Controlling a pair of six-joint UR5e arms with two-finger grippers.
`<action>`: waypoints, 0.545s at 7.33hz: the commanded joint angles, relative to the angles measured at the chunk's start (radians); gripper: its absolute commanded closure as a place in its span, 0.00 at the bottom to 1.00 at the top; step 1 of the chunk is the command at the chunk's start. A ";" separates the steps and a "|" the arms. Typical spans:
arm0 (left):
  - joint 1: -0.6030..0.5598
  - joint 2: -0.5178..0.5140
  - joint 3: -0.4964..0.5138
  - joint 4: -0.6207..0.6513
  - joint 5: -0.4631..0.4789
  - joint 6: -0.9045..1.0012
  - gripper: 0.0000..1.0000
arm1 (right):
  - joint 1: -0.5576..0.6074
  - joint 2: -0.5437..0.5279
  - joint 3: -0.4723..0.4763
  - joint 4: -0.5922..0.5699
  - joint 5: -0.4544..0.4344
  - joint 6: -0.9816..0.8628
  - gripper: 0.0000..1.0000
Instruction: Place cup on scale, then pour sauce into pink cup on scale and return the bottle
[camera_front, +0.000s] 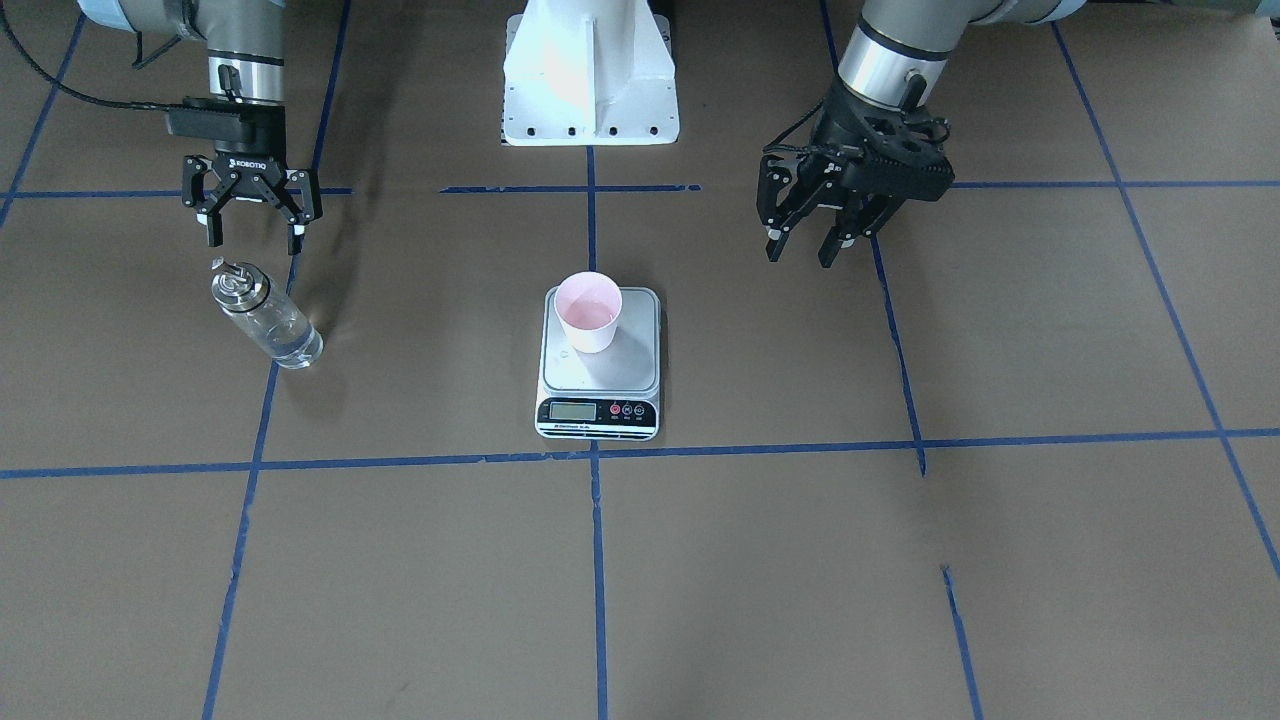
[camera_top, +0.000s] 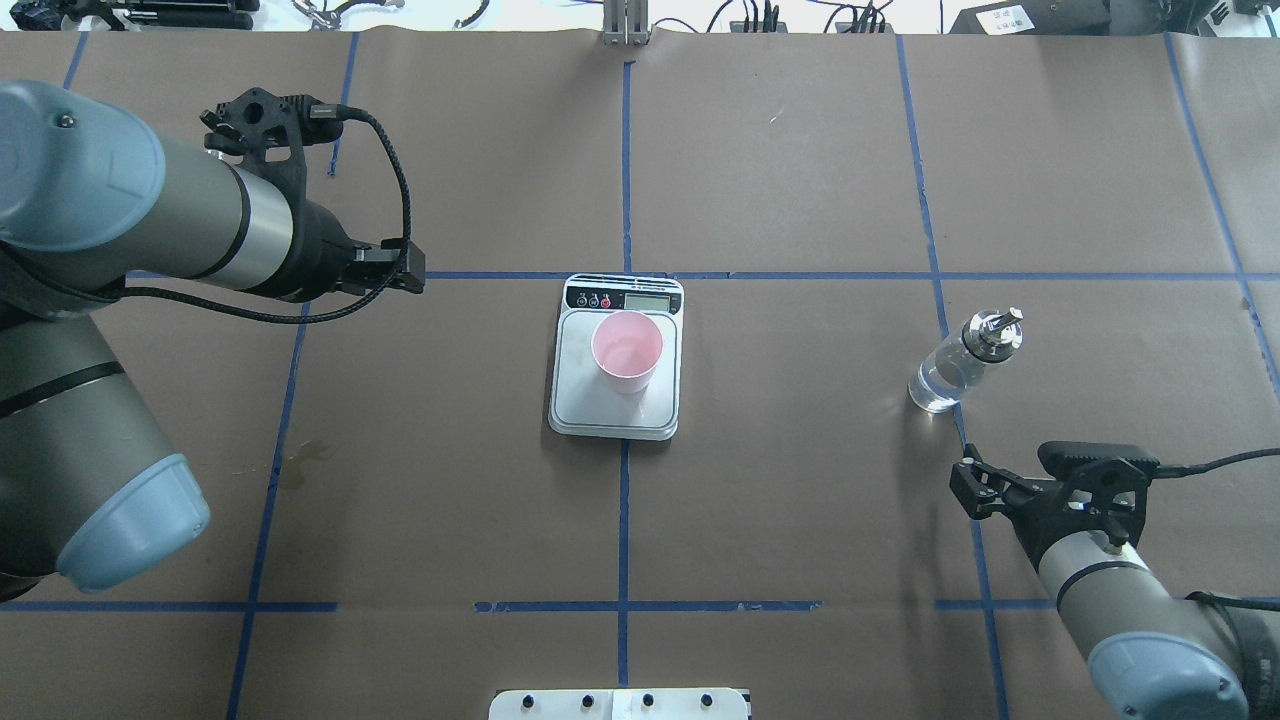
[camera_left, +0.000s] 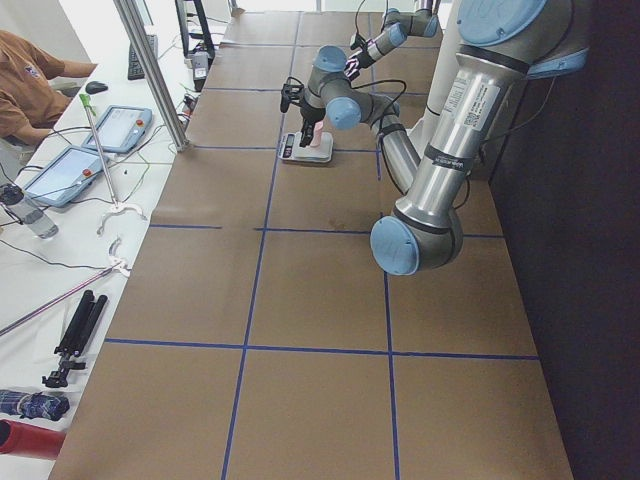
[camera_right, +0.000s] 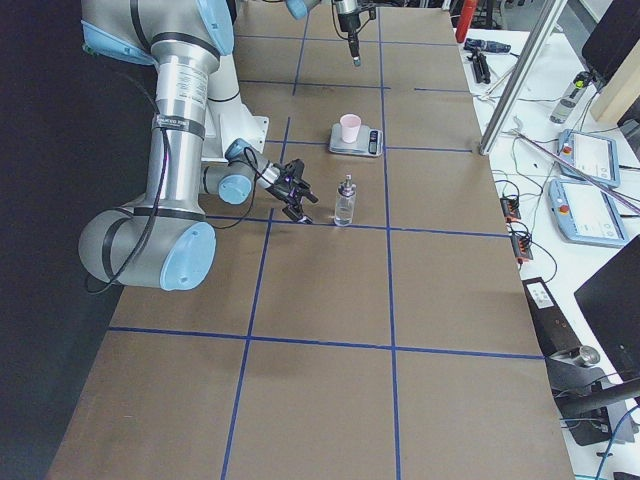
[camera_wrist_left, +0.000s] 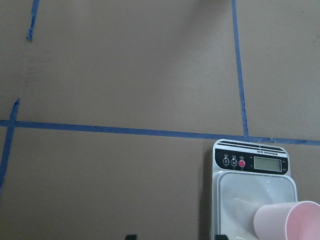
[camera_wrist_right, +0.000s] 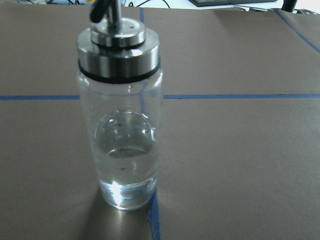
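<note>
Exterior front-facing: bottle (camera_front: 265, 318) stands just beside the wide-spread right pincer (camera_front: 254, 238); left pincer (camera_front: 802, 255) also spread.

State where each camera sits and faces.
Front-facing: across table, down at left tool, right tool, base.
Overhead: behind robot, looking down; left arm, right arm.
Exterior left: table's end; left arm nearest.
Exterior right: opposite end; right arm nearest.
Left wrist: down at scale, cup.
Right wrist: slanting down at bottle.
Front-facing, overhead share cup on scale.

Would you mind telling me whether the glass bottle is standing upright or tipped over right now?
Upright. The bottle stands on its base on the table, spout uppermost, its liquid lying level near the bottom.
</note>
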 joint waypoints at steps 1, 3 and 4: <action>-0.062 0.090 0.010 -0.001 -0.004 0.252 0.38 | 0.081 -0.053 0.015 0.000 0.135 -0.166 0.00; -0.188 0.109 0.052 -0.001 -0.119 0.453 0.38 | 0.184 -0.067 0.011 0.002 0.267 -0.343 0.00; -0.252 0.124 0.075 -0.001 -0.151 0.551 0.37 | 0.212 -0.067 0.004 0.000 0.301 -0.424 0.00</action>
